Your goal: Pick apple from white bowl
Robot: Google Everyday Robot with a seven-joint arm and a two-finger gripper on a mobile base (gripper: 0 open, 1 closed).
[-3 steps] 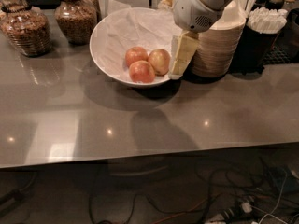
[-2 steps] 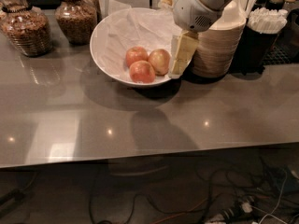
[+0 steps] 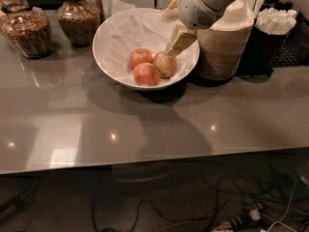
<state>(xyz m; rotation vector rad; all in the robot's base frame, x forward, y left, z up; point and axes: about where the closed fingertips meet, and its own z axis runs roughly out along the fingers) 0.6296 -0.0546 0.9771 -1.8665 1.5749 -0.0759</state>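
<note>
At the far left of your grey, glossy counter stood two rounded glass jars, both filled with a brown, grainy mix; the second jar sat just behind and right of the first. Next came the white bowl, wide, shallow and shiny, lined with crumpled white paper and casting a soft shadow on the counter.

Three apples lay bunched together in the bowl's front half. Two were brighter orange-red: one at the back left and one at the front. The apple you were after was the paler one, dull yellow-green with a reddish-brown blush. It sat rightmost in the bunch, touching the front apple.

Your gripper hung from a smooth white rounded wrist above the bowl's right rim. It angled down and to the left, and its pale beige tip ended right at the apple's upper right side. The jaws were apart, but you could not tell whether the tip touched the apple.

Just right of the bowl stood a ribbed stack of beige paper bowls. Beyond it, a dark holder carried a bundle of thin white sticks. Tangled cables lay below the counter edge.
</note>
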